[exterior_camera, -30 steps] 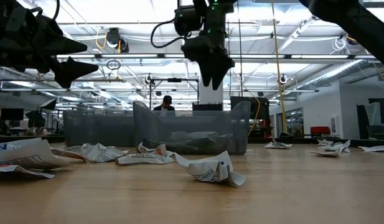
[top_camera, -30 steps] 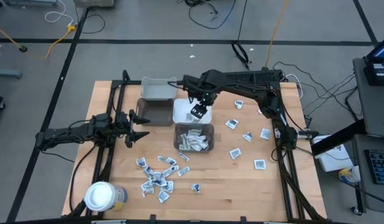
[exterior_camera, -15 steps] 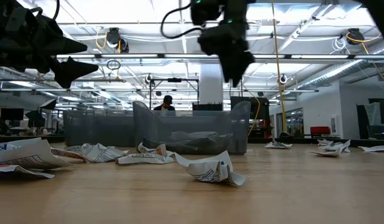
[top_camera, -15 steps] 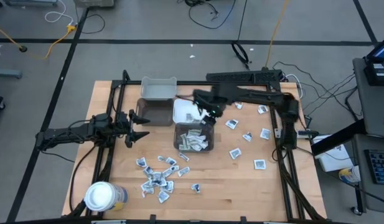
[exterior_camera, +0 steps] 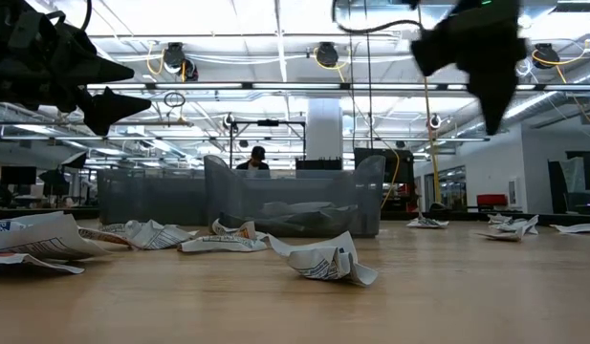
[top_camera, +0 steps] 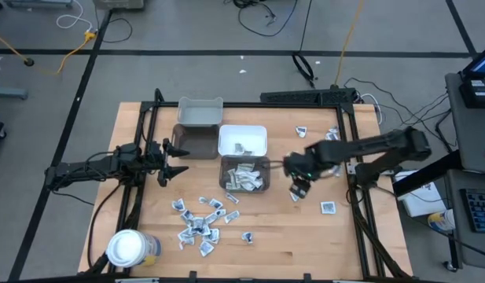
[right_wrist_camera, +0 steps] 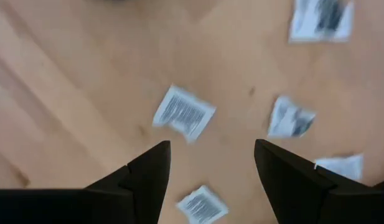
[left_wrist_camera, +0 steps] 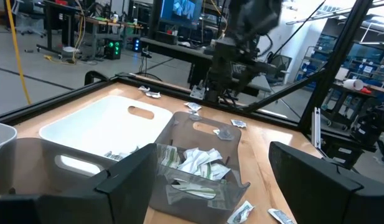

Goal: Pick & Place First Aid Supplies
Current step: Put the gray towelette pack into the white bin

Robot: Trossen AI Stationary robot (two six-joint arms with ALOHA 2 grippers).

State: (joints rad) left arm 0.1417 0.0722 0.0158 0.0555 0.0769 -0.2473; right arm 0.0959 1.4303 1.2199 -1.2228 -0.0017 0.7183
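Note:
The first aid supplies are small white printed packets. A cluster (top_camera: 198,224) lies near the front left, several fill the clear bin (top_camera: 244,174), and loose ones (top_camera: 327,207) lie on the table's right. My right gripper (top_camera: 297,189) hangs open, pointing down above loose packets (right_wrist_camera: 184,114), clear of them, and shows high up in the low view (exterior_camera: 489,105). My left gripper (top_camera: 168,161) waits open and level at the table's left, beside the dark grey bin (top_camera: 193,141).
A grey bin (top_camera: 200,112) and a white bin (top_camera: 242,140) with packets inside stand at the back, behind the clear bin. A white-lidded round jar (top_camera: 130,248) stands at the front left corner. Black frame rails (top_camera: 360,212) run along the table's sides.
My right gripper has swung from above the white bin toward the table's right and near edges, sinking a little, and now hangs over the loose packets on the right. Its fingers have stayed open with nothing between them.

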